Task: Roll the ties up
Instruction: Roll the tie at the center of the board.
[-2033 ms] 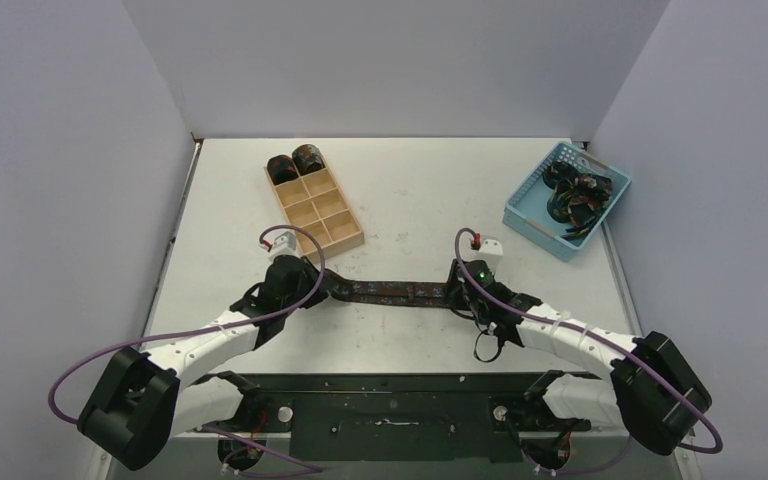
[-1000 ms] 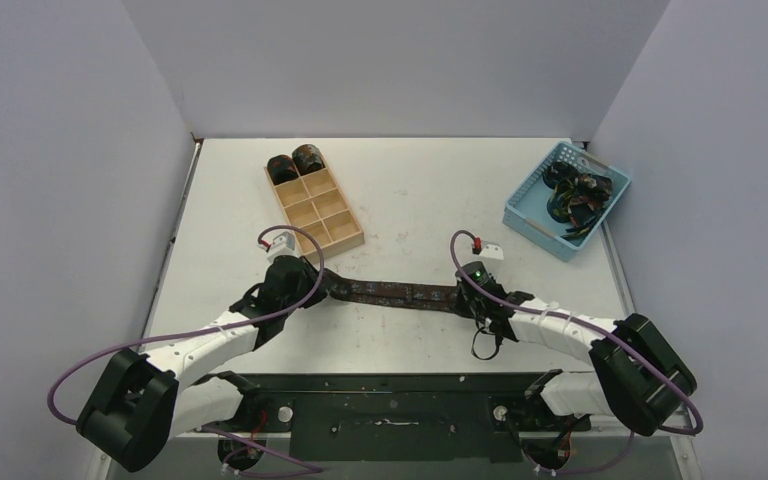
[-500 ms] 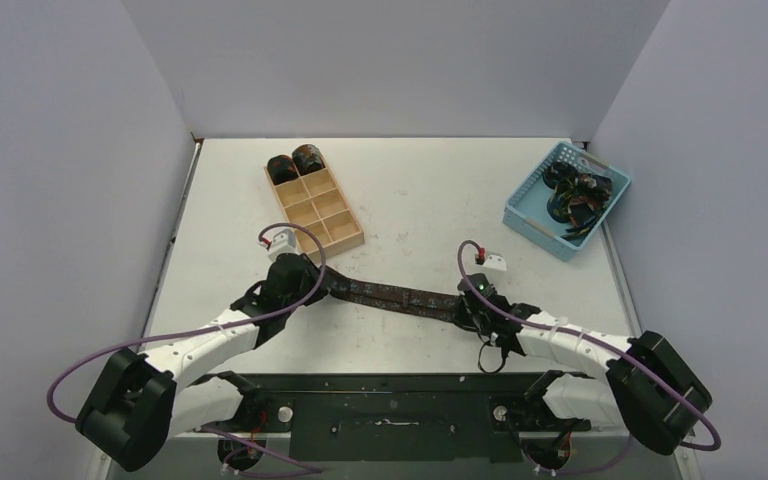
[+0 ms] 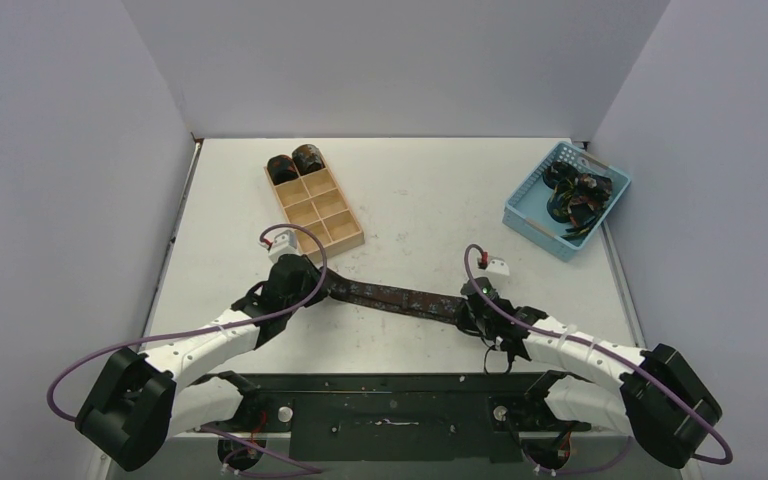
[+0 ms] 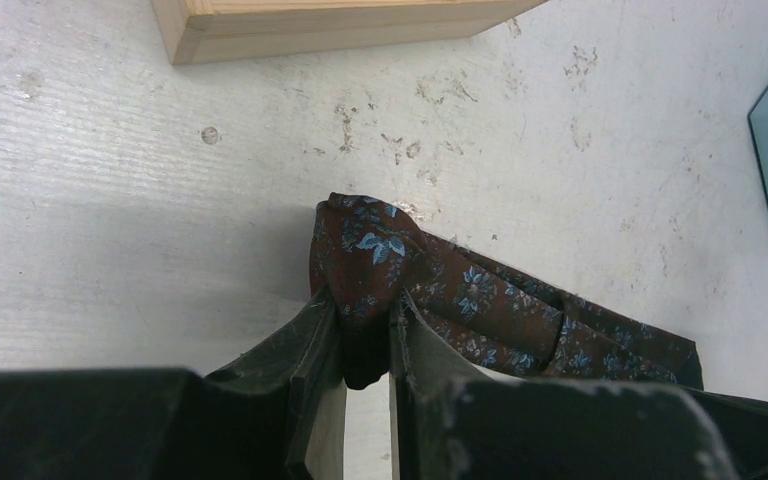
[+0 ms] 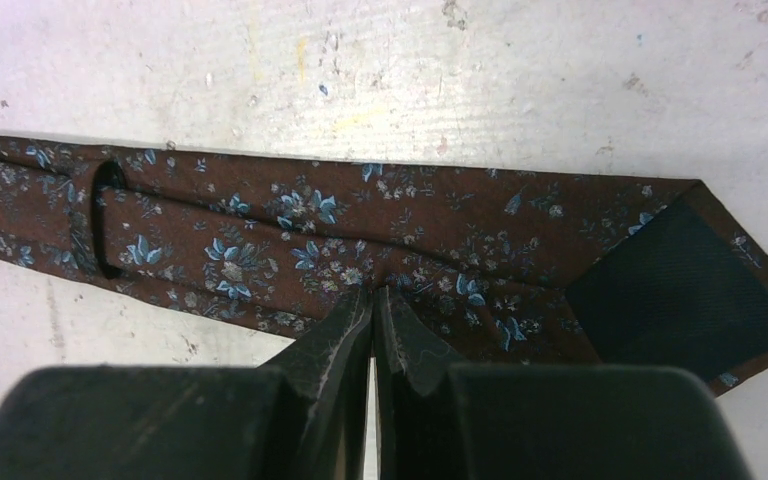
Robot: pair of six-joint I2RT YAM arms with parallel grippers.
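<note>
while pinching a bunched end of the tie (image 4: 400,297) in left gripper (image 5: 365,330) and the wide pointed end in closed right gripper (image 6: 372,300), holds it unrolled across lower centre. counts two finished coils (image 4: 295,163) in tray (image 4: 340,228), upper left; leaves more ties (image 4: 575,195) in basket (image 4: 525,215), upper right.

matt patterned cloth tie (image 6: 290,240), scuffed table (image 5: 110,200)

A tie (image 4: 395,296) lies across the near middle of the surface (image 4: 420,190), its left end at the left end effector (image 4: 312,282) and its right end at the right end effector (image 4: 472,308). Behind its left end sits the tray (image 4: 325,212), with two rolled ties (image 4: 295,163) in its farthest compartments. The basket (image 4: 532,232) sits at the far right, with loose ties (image 4: 575,195) inside it.
</note>
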